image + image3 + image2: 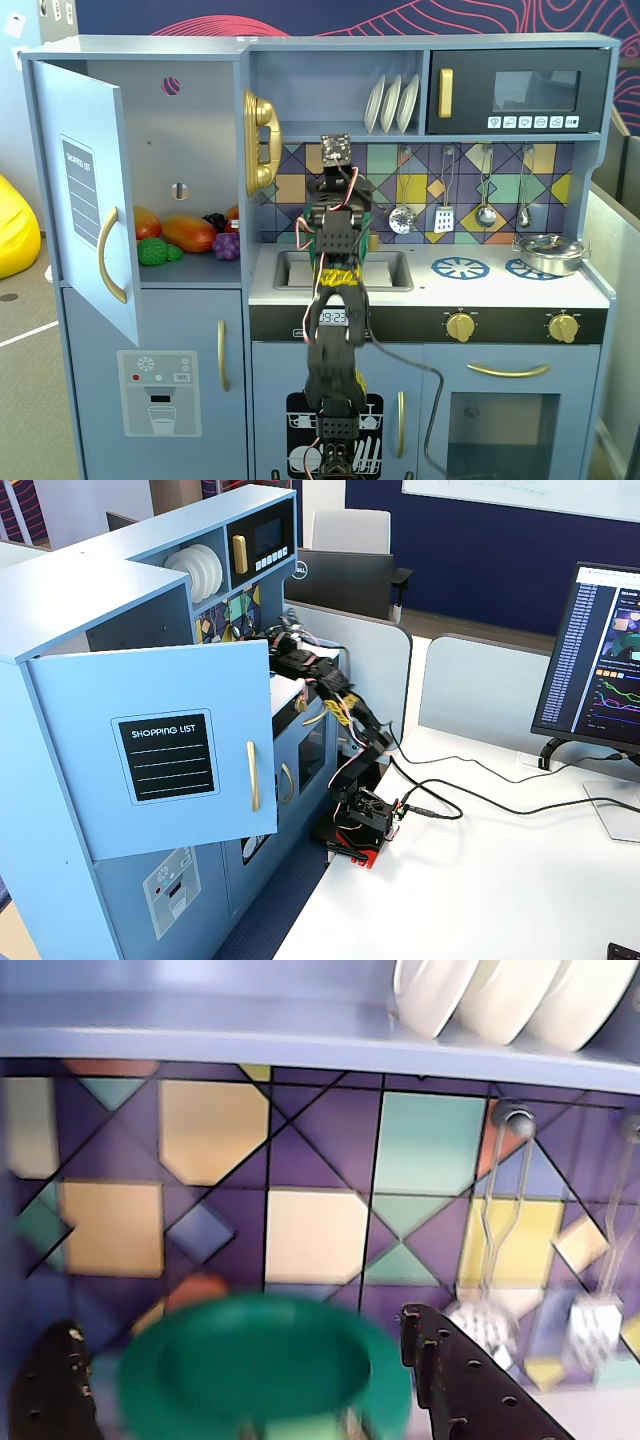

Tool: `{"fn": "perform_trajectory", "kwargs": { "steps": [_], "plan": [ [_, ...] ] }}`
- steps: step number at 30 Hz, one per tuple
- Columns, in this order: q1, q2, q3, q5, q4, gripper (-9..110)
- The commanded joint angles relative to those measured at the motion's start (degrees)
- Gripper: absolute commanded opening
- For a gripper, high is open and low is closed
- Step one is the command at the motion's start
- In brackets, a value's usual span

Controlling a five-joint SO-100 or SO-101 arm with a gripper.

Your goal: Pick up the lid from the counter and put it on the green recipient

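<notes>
Green and blurred, the lid [262, 1368] fills the lower middle of the wrist view, lying between the two dark fingers [455, 1375] of the hand [250, 1380]. Each finger stands at one side of it, wide apart, with a gap between the left finger and the rim. Behind the lid rises the coloured tile wall [310, 1230], with white plates [500, 995] on the shelf above it and metal utensils [490, 1310] hanging to the right of the lid.

From the front fixed view, the arm [335, 300] reaches up over the sink [345, 268], well left of the silver pot [548, 252] on the blue burner rings [460, 267]. A sliver of green shows just beside the arm's upper part, too small to tell apart. From the side fixed view, the arm [345, 720] stretches from its base on the white bench [500, 880] into the toy kitchen [130, 680].
</notes>
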Motion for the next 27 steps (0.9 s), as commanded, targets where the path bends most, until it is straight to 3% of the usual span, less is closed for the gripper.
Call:
{"fn": "perform_trajectory", "kwargs": {
  "steps": [1, 7, 13, 21, 27],
  "plan": [
    [0.7, 15.82, 10.2, -0.79, 6.59, 31],
    [3.96, 32.17, 33.57, 1.05, 13.62, 26],
    [0.7, 40.43, 58.62, -1.32, 11.78, 0],
    [-1.32, 43.95, 81.83, 3.34, 12.04, 0],
    [-2.37, 51.15, 90.97, 5.36, 20.57, 0]
  ]
}}
